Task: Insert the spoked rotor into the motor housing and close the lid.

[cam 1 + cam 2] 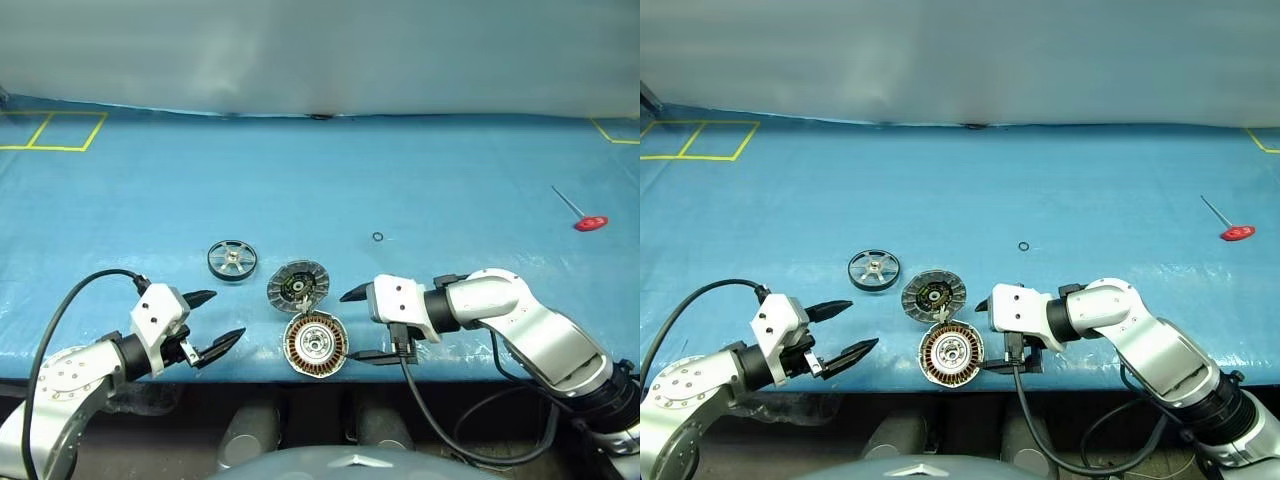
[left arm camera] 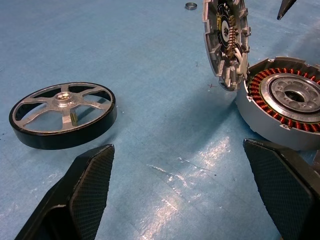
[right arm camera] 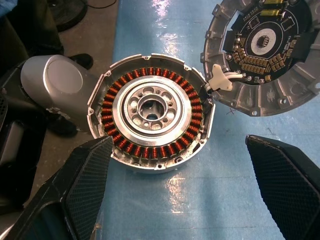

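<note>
At the near edge of the blue table (image 1: 300, 180), the housing (image 1: 316, 345) lies flat with its open face up, showing a ring of copper coils around a shiny silver hub. The left gripper (image 1: 215, 322) hovers to the housing's left, jaws released and spread wide, grasping nothing. The right gripper (image 1: 358, 325) sits just right of the housing, pointing toward it, jaws likewise released and empty; one finger tip lies low beside the housing's rim, and contact cannot be confirmed. Immediately behind the housing, the lid (image 1: 298, 286) stands tilted with its dark inner face exposed, showing a circuit board and a small green spot. Its lower edge meets the housing's rim, where a white connector (image 3: 219, 80) joins the two. Printed markings appear on the board in the right wrist view, but they are too small to read. No brand or label is legible on any part. The rotor (image 1: 232, 261) lies flat to the left of the lid, apart from it and from both grippers, not inserted. Farther back, a small dark ring (image 1: 377, 237) lies alone on the table. Well to the right, a red-handled tool (image 1: 588, 220) rests on the surface. Yellow tape lines (image 1: 60, 135) mark the far left corner.
</note>
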{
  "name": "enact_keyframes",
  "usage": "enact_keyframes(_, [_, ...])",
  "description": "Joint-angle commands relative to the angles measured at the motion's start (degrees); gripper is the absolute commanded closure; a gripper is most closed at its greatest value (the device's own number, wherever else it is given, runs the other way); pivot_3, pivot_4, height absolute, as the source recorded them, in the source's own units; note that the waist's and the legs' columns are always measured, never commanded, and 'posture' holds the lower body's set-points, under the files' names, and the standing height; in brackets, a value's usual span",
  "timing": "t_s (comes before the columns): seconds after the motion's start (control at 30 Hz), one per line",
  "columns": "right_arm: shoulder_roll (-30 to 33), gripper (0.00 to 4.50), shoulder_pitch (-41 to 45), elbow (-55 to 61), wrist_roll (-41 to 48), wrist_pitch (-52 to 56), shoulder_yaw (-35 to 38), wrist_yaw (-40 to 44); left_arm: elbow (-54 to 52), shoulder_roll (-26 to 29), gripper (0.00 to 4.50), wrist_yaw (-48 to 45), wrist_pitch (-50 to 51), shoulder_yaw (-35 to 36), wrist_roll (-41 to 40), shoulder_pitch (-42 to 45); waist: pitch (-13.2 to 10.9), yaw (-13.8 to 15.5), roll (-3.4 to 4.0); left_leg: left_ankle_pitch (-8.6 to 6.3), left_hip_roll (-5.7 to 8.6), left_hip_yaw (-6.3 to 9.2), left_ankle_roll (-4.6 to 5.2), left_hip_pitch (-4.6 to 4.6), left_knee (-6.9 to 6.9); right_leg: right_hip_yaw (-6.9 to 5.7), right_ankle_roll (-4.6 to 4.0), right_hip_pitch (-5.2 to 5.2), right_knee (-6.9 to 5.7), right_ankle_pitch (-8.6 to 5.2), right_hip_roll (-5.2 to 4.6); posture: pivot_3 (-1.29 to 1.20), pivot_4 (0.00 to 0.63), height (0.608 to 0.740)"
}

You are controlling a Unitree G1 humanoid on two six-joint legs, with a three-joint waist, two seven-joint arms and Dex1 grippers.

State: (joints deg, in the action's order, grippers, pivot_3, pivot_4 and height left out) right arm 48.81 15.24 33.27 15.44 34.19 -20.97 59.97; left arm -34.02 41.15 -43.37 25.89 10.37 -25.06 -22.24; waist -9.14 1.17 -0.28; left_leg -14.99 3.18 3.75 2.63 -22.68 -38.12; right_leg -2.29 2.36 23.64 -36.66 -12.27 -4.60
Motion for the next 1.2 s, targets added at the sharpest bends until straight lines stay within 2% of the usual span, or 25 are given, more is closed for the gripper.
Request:
enact_keyframes(0.03, [-0.3, 0.01, -0.2, 0.0, 0.3, -1.1, 2.1, -0.3, -2.2, 0.8, 0.01, -1.0, -0.6, 0.3, 0.0, -0.5, 0.0, 0.0, 0.0, 0.0, 0.0, 0.0, 0.0, 0.0, 0.0, 0.0, 0.0, 0.0, 0.0, 0.0, 0.0, 0.0, 0.15, 0.74])
enact_keyframes(0.23, [-1.1, 0.01, -1.5, -2.5, 2.4, -1.9, 4.9, -0.4, -2.2, 0.9, 0.01, -1.5, -1.1, 0.1, 0.4, -0.6, 0.0, 0.0, 0.0, 0.0, 0.0, 0.0, 0.0, 0.0, 0.0, 0.0, -0.01, -0.01, 0.0, 0.0, 0.0, 0.0, 0.15, 0.74])
enact_keyframes(1.2, [-1.0, 0.01, -3.0, -4.7, 0.7, -3.4, 5.1, -0.9, -1.9, -0.3, 0.01, -1.3, -1.4, -0.2, 1.6, -0.9, 0.0, 0.0, 0.0, 0.0, 0.0, 0.0, 0.0, 0.0, 0.0, 0.01, -0.01, -0.01, -0.01, 0.0, 0.01, 0.0, 0.15, 0.74])
